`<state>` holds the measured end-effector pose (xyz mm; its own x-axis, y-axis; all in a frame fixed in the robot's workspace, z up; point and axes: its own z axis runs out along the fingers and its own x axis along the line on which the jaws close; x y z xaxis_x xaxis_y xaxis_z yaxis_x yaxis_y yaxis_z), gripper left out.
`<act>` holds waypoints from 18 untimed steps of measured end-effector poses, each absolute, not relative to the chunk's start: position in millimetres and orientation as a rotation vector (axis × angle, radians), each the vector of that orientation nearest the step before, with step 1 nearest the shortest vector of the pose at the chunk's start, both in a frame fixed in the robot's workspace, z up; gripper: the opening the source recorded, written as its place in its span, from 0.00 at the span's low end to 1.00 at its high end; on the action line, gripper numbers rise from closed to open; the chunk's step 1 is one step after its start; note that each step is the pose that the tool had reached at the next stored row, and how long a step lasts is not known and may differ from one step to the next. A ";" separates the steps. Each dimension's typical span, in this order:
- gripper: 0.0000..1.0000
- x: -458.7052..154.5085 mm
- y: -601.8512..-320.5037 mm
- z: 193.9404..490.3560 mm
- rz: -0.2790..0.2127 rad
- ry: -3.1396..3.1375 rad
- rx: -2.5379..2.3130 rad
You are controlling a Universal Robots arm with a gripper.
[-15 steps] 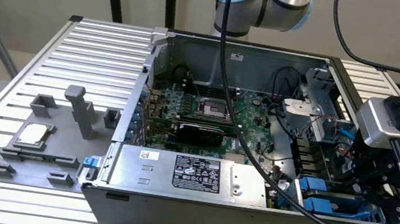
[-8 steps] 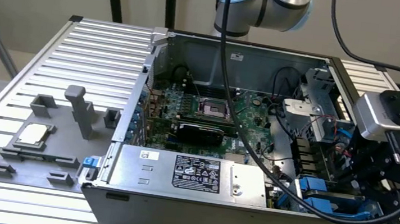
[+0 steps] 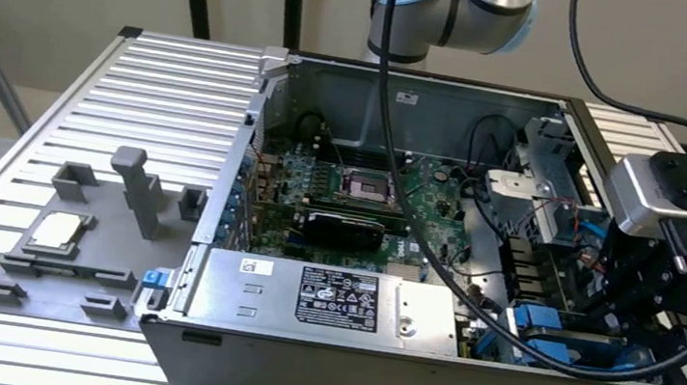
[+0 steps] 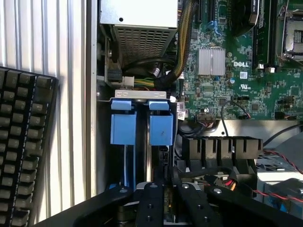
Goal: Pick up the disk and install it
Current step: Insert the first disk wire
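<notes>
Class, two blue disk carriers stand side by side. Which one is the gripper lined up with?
The disk nearer the motherboard: the gripper sits in line with it, while the other carrier, beside the case wall, lies off to one side.

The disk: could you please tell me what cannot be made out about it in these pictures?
Wrist view: the disk's label and metal face; both blue carriers stand edge-on, so which one is the disk's is unclear.
Wrist view: the carriers' near ends, covered by the gripper.
Exterior view: the drive bay, partly hidden by a black cable and the gripper.
</notes>
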<state>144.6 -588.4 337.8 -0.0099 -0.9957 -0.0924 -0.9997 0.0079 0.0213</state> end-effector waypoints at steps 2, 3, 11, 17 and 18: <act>0.16 144.6 -586.0 337.8 0.118 2.198 -2.175; 0.16 144.5 -584.7 337.8 0.115 2.200 -2.177; 0.16 147.4 -580.2 337.7 0.087 2.227 -2.179; 0.16 148.2 -573.7 341.5 0.081 2.236 -2.176; 0.16 148.2 -573.6 342.1 0.080 2.237 -2.175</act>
<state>148.2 -573.6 342.1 -0.0289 -0.9983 -0.0502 -0.9994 0.0278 0.0227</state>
